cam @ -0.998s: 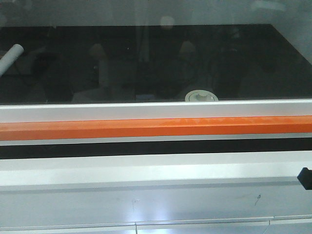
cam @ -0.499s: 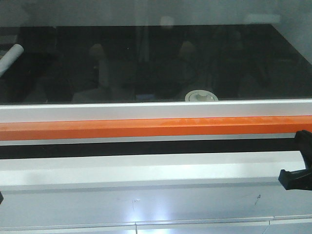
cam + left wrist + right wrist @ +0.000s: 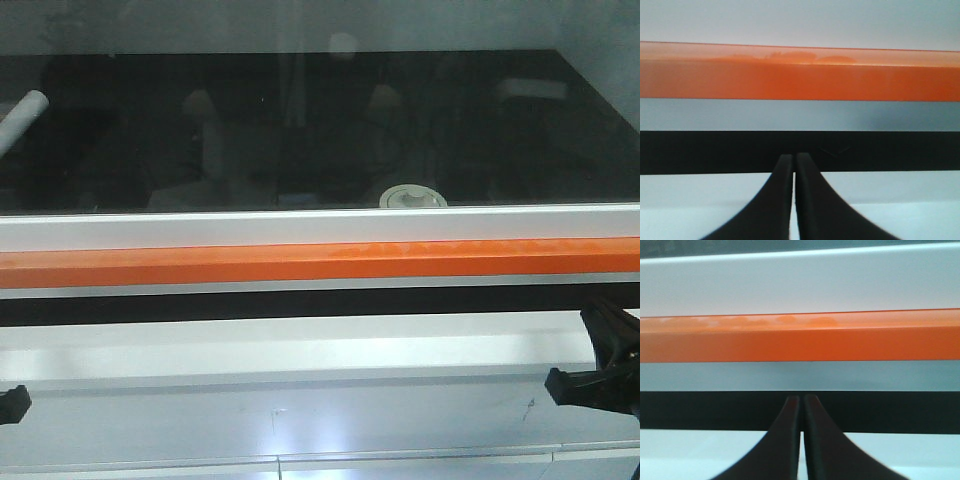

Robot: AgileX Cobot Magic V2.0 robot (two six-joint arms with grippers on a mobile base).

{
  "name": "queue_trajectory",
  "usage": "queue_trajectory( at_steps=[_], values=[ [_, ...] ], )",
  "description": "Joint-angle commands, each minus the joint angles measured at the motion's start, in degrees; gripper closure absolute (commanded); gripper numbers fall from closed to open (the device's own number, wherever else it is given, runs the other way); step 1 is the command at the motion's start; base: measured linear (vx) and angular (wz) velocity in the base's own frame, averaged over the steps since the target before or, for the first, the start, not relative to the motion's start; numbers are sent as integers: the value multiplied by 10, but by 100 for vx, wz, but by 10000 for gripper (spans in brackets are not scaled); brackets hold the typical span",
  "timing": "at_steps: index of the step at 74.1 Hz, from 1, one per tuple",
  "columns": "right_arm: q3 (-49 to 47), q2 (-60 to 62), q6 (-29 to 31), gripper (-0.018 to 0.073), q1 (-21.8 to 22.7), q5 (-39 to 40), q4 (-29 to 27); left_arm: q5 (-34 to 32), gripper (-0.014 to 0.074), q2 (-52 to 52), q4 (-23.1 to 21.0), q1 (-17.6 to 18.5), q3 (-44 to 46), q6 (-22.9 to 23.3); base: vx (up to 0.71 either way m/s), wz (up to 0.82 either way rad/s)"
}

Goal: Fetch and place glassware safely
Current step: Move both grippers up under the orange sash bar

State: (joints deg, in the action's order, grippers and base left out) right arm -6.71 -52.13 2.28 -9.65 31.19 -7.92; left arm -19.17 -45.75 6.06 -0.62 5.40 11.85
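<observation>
The glassware (image 3: 412, 196) shows only as a white round lid with a raised centre knob. It sits behind the dark glass pane, just above the white frame, and the clear body is hidden. My left gripper (image 3: 12, 403) peeks in at the lower left edge of the front view. In the left wrist view it (image 3: 794, 157) is shut and empty, facing the black band. My right gripper (image 3: 598, 372) is at the lower right. In the right wrist view it (image 3: 801, 399) is shut and empty. Both are well below the jar, on the near side of the pane.
A dark reflective glass pane (image 3: 300, 130) fronts the cabinet. Below it run a white frame (image 3: 320, 228), an orange bar (image 3: 320, 262), a black band (image 3: 300, 305) and a white ledge (image 3: 300, 350). A white tube (image 3: 22, 120) leans at the upper left behind the glass.
My right gripper has come down and leftward into view at the lower right. My left gripper has appeared at the lower left edge. The jar has not moved.
</observation>
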Motion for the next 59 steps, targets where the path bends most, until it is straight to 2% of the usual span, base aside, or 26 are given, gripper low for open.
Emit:
queue_trajectory(
  at_steps=[1,28,53,59],
  values=[
    [-14,-25,0,560,0,69,-1,-69,603,-21,-2,4,13,-4,0,0],
    [-14,-111,0,560,0,146,6,-171,603,-109,-2,4,13,-14,0,0],
    [-17,-135,1,560,1,176,5,-263,603,-153,-2,4,13,-19,0,0],
    [-27,-141,2,560,1,175,5,-276,603,-157,-2,4,13,-36,0,0]
  ],
)
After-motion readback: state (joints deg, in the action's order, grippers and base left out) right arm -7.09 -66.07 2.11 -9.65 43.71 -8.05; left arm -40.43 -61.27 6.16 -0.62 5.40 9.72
